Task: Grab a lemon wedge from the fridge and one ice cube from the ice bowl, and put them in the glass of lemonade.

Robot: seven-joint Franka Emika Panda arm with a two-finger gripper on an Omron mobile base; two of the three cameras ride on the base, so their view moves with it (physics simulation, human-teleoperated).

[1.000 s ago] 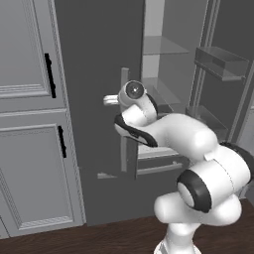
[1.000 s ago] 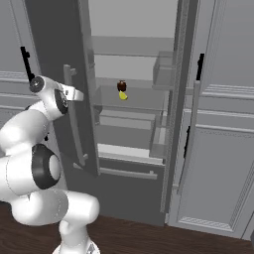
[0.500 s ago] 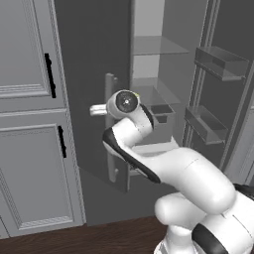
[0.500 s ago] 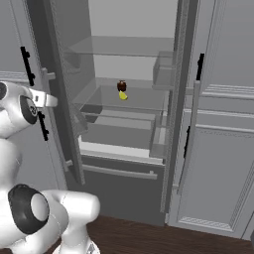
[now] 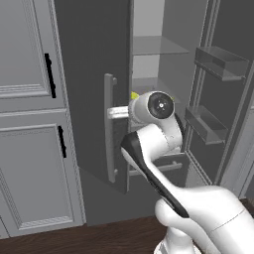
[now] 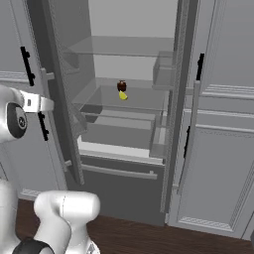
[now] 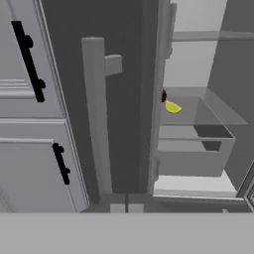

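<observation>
From the left base view, the fridge (image 5: 163, 74) stands open; the pincer (image 5: 110, 112) reaches to the door's handle (image 5: 108, 129), empty and shut. The wedge (image 5: 134, 95) peeks out past the door edge, just beyond the wrist.

From the right base view, the wedge (image 6: 123, 95) lies on a middle shelf (image 6: 134, 101), touching or just beside a dark jar (image 6: 121, 86), well right of the pincer (image 6: 48, 103) and deeper in.

In the hand view, the wedge (image 7: 172, 107) sits up and right of the handle (image 7: 95, 114), round the door edge; its long axis runs roughly crosswise.
</observation>
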